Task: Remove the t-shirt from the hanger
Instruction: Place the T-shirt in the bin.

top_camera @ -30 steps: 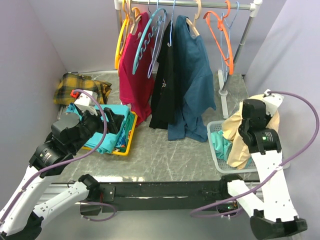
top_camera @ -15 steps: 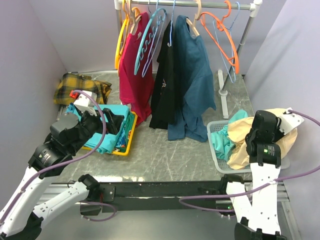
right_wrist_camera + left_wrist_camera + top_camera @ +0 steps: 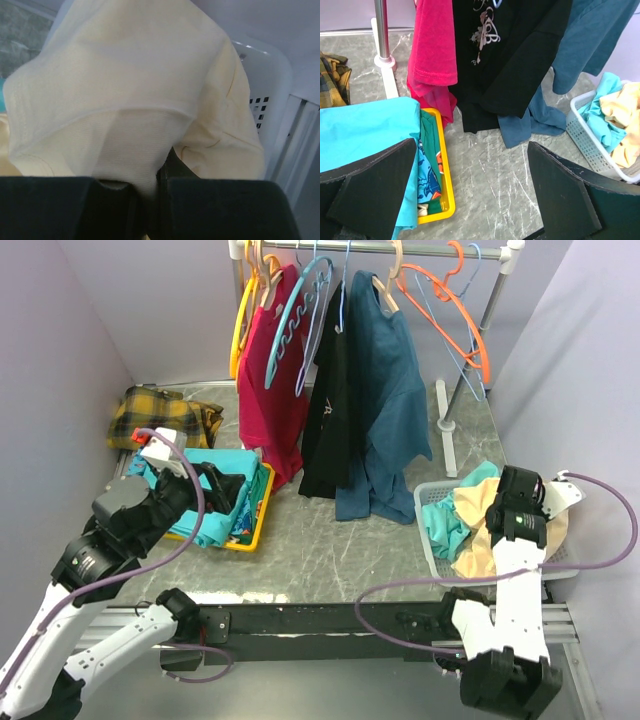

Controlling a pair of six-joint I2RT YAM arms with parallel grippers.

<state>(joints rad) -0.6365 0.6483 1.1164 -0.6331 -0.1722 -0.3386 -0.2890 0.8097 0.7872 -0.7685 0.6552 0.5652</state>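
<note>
Fabric of the cream t-shirt (image 3: 125,100) is pinched between the pressed-together fingers of the right gripper (image 3: 159,192). It drapes forward from them into the white basket (image 3: 262,75) just below, onto a teal garment (image 3: 440,524). It looks already free of its hanger, so the grip likely serves only to lower it. Well ahead of that gripper, an orange hanger (image 3: 470,330) hangs bare on the rail (image 3: 425,249). The left gripper (image 3: 470,187), jaws spread wide, hovers high above the yellow bin (image 3: 446,185), apparently keeping clear.

Right tool (image 3: 152,189) tips hidden inside yellow t-shirt (image 3: 125,100) folds
</note>
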